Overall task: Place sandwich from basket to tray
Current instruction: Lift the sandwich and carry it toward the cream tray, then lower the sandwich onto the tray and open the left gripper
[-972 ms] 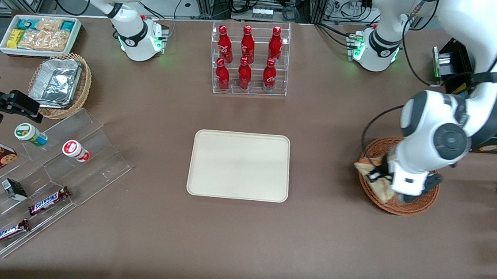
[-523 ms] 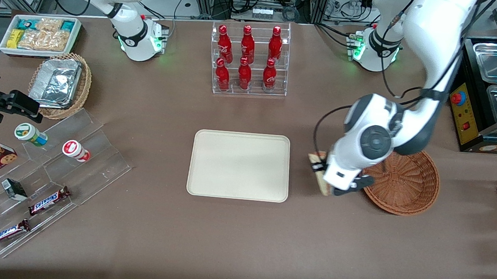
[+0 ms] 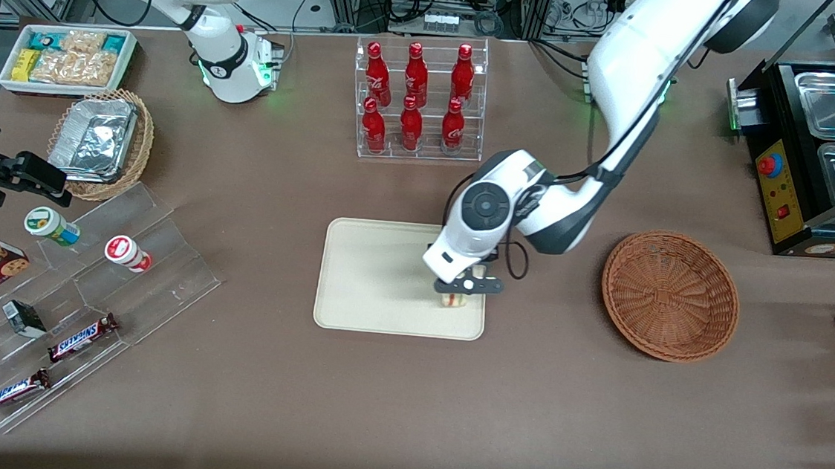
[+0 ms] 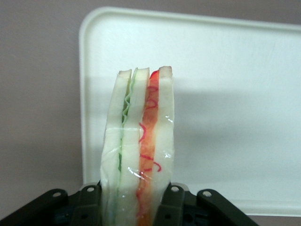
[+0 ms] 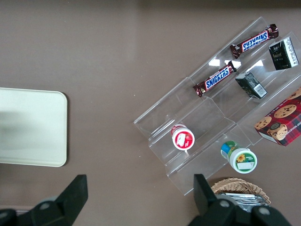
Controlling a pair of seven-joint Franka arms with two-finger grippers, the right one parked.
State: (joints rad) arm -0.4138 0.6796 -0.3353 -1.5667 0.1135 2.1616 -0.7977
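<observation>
My left gripper (image 3: 462, 290) is shut on the sandwich (image 3: 455, 298) and holds it above the cream tray (image 3: 377, 276), over the part nearest the basket. In the left wrist view the sandwich (image 4: 139, 150) stands on edge between the black fingers (image 4: 175, 202), showing pale bread with green, orange and red filling, wrapped in clear film; the tray (image 4: 225, 94) lies beneath it. The reddish-brown wicker basket (image 3: 670, 295) stands empty on the table, toward the working arm's end. A corner of the tray shows in the right wrist view (image 5: 33, 127).
A clear rack of red bottles (image 3: 419, 100) stands farther from the camera than the tray. A clear stepped stand (image 3: 84, 298) with snacks, a tan basket with foil containers (image 3: 100, 142) and a white bin of packets (image 3: 68, 58) lie toward the parked arm's end.
My left gripper has carried the sandwich out of the basket, across the table, to above the tray. The basket is now empty.
</observation>
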